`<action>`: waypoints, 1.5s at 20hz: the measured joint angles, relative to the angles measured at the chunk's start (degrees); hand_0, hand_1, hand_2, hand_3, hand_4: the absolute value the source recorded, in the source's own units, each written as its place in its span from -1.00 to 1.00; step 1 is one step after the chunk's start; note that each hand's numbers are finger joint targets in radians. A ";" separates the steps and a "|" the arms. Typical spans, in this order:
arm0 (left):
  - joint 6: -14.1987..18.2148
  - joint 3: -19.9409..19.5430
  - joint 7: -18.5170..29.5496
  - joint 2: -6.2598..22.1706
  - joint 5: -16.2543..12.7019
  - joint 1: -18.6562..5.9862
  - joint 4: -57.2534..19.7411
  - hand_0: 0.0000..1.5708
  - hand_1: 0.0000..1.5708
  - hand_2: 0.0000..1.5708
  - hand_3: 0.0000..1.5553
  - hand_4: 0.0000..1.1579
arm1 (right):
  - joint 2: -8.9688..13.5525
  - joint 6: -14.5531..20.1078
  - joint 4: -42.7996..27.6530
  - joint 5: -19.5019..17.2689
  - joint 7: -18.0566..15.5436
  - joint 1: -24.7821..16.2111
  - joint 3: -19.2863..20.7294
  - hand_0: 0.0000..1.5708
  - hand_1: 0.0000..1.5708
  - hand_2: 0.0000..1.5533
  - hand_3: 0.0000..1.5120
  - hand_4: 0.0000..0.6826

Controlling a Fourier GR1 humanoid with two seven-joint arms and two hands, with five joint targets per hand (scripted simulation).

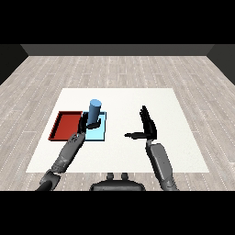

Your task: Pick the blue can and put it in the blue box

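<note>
holding the blue can upright in my left hand, fingers curled round its lower half. the can is right over the light blue tray; i can't tell whether its base is already touching the tray floor or just above it, since the hand covers that part. keeping it upright makes sense: it should stand on its base once released rather than roll. the red tray sits directly beside the blue one on its left, edges touching or nearly so, nothing in it that i can see. my right hand is well apart on the white worktop, fingers straight and spread, thumb sticking out to the side, holding nothing; it's parked out of the way so the left arm has room. my read: task is nearly done, what's left is letting go and pulling the hand clear without tipping the can. no brand, label or writing readable on the can or trays.
</note>
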State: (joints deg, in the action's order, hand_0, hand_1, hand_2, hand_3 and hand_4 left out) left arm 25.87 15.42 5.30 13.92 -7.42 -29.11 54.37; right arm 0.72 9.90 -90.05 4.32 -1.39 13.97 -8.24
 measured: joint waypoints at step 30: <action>-8.05 1.92 -20.34 -3.47 14.29 -20.70 -48.55 -1.00 -1.00 -1.00 -1.00 -1.00 | 2.48 -2.71 12.53 5.68 -5.84 1.35 9.40 -1.00 -1.00 -1.00 -1.00 -1.00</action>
State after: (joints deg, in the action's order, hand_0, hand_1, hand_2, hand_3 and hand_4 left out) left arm 17.82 17.34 -15.04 10.45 6.87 -49.81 5.83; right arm 3.20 7.19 -77.51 10.00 -7.23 15.32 1.16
